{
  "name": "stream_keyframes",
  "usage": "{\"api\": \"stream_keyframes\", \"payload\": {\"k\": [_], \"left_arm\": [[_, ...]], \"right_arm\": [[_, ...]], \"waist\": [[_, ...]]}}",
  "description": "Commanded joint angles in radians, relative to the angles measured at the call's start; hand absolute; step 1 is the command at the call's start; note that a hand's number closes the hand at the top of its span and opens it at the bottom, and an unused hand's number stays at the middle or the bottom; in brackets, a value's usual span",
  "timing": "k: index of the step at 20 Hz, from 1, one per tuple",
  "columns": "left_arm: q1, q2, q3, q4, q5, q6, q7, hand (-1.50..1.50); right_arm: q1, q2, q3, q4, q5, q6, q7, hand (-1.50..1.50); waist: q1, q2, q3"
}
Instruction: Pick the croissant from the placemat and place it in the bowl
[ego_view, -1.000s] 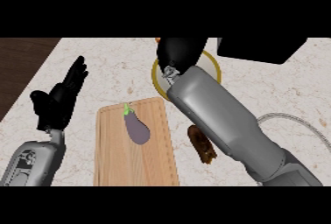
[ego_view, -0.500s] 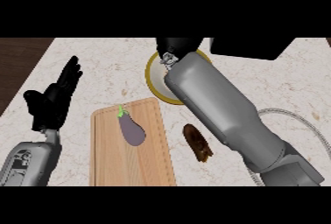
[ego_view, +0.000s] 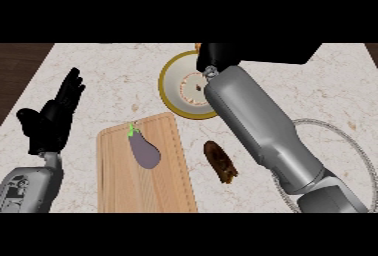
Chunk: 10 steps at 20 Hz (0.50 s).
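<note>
**Right hand** (ego_view: 220, 54): at the view's 12 o'clock, over the far rim of the bowl (ego_view: 171, 95). Whether it grasps anything cannot be told.

**Croissant** (ego_view: 198, 46): judged to be the orange-tan sliver at that hand's 9 o'clock edge. The rest is hidden, so its long axis is unreadable.

**Key relation:** the bowl's hollow lies at 7 o'clock from the right hand, just beside it. This is by far the nearer hand.

**Left hand** (ego_view: 53, 117): at the view's 9 o'clock, fingers straight and spread, resting, well apart from the bowl.

**Placemat** (ego_view: 332, 150): grey-ringed oval at 4 o'clock, partly under the right forearm. Nothing shows on its visible part.

**Other items:**
- Aubergine (ego_view: 145, 153) lying on a cutting board (ego_view: 148, 192).
- Dark brown oblong item (ego_view: 220, 161) on the bare tabletop (ego_view: 111, 75) beside the board, axis 11 to 5 o'clock.
</note>
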Motion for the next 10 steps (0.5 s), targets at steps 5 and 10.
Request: {"api": "stream_keyframes", "payload": {"k": [5, 10], "left_arm": [[0.031, -0.018, -0.007, -0.021, -0.006, 0.006, -0.006, 0.00], [0.033, 0.024, 0.032, -0.032, 0.011, -0.008, 0.019, 0.00]], "right_arm": [[0.024, 0.012, -0.063, 0.161, 0.000, -0.276, 0.079, 1.50], [0.060, 0.012, -0.213, 0.248, -0.144, -0.183, 0.088, 1.50]], "waist": [[-0.015, -0.002, 0.001], [-0.018, -0.004, 0.002]]}}
